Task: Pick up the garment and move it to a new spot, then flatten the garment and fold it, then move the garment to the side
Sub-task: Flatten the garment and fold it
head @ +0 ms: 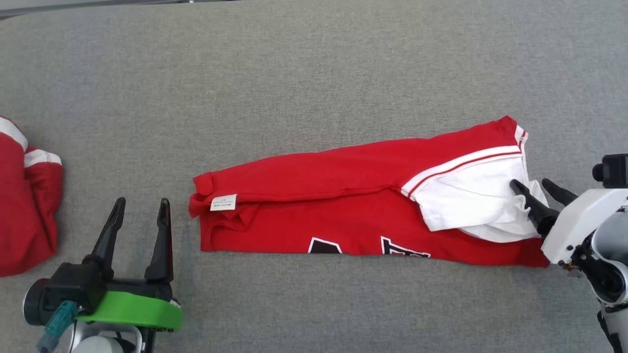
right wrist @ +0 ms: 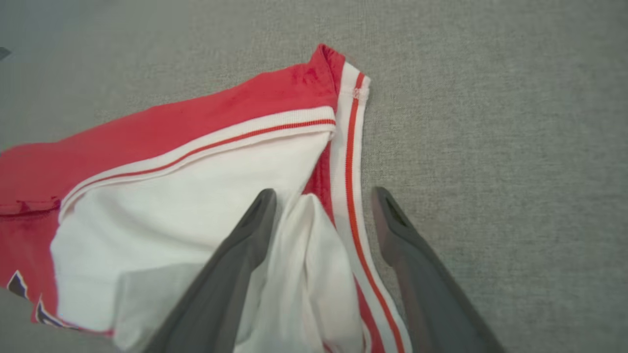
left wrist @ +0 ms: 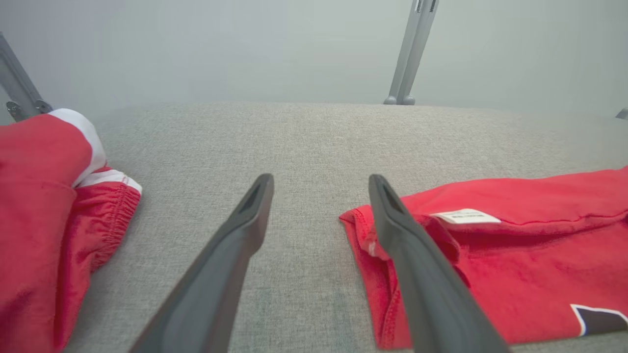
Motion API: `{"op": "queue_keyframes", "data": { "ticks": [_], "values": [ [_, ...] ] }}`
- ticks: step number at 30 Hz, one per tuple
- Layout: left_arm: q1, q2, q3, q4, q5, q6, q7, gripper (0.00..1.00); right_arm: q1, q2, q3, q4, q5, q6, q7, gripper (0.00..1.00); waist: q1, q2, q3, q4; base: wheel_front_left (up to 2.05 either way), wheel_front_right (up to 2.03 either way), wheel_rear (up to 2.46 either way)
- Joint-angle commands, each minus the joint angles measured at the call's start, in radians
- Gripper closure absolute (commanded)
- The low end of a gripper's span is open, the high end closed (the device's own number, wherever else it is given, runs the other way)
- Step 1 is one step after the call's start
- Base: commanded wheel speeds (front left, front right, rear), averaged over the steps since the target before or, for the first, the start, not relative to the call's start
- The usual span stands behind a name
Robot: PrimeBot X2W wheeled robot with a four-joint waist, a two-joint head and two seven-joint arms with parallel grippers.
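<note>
Grey woven-cloth surface (head: pixel 314 59): carries everything.
Red jersey garment with white sleeve (head: pixel 343 215): centre-right, a long strip lying left to right.
Crumpled red-and-white cloth (head: pixel 24 215): far left, well apart; best avoided.
Right gripper (head: pixel 530 184): wide, straddling the sleeve's striped edge; should catch every layer.
Left gripper (head: pixel 142 203): wide, holding nothing, just left of the hem; should match that grip.
</note>
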Motion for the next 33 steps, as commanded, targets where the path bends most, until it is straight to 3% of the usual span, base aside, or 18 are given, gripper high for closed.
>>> {"op": "queue_keyframes", "data": {
  "ticks": [1,8,12,13,14,15,16,18,24,33],
  "values": [
    [0.016,-0.011,0.010,-0.007,0.026,-0.003,-0.002,0.00,-0.015,-0.008,0.004,0.017,-0.015,0.000,0.009,0.00,0.0000,0.0084,0.011,0.020,0.00,0.00,0.00],
    [0.041,-0.128,0.103,-0.045,0.155,-0.053,-0.002,0.00,-0.065,-0.003,0.042,0.162,-0.045,0.000,0.076,0.00,0.0000,0.0084,0.012,0.069,0.00,0.00,0.00],
    [0.064,-0.178,0.149,-0.041,0.186,-0.093,-0.002,0.00,-0.069,0.027,0.049,0.229,0.002,0.001,0.136,0.00,0.0000,0.0084,0.007,0.089,0.00,0.00,0.00],
    [0.071,-0.187,0.158,-0.033,0.191,-0.101,-0.002,0.00,-0.070,0.039,0.056,0.242,0.020,0.002,0.157,0.05,0.0000,0.0084,0.005,0.092,0.00,0.00,0.00],
    [0.080,-0.201,0.165,-0.024,0.190,-0.111,-0.002,0.00,-0.068,0.054,0.066,0.253,0.045,0.004,0.182,0.49,0.0000,0.0084,0.001,0.096,0.00,0.00,0.00],
    [0.083,-0.207,0.173,-0.018,0.196,-0.122,-0.002,0.00,-0.065,0.067,0.084,0.253,0.072,0.006,0.207,0.71,0.0000,0.0084,-0.002,0.098,0.00,0.00,0.00],
    [0.086,-0.213,0.182,-0.010,0.200,-0.131,-0.002,0.00,-0.062,0.078,0.095,0.248,0.101,0.006,0.227,1.00,0.0000,0.0084,-0.004,0.099,0.00,0.00,0.00],
    [0.091,-0.228,0.199,0.003,0.204,-0.148,-0.002,0.00,-0.062,0.074,0.100,0.224,0.152,0.005,0.241,1.00,0.0000,0.0084,-0.008,0.097,0.00,0.00,0.00],
    [0.108,-0.249,0.244,0.040,0.196,-0.197,-0.003,0.00,-0.066,0.011,-0.022,0.214,0.238,-0.001,0.228,1.00,0.0000,0.0084,-0.022,0.078,0.00,0.00,0.00],
    [0.107,-0.251,0.274,0.063,0.193,-0.229,-0.003,0.00,-0.064,-0.087,-0.337,0.232,0.230,0.000,0.309,1.00,0.0000,0.0084,-0.035,0.049,0.00,0.00,0.00]
  ]
}}
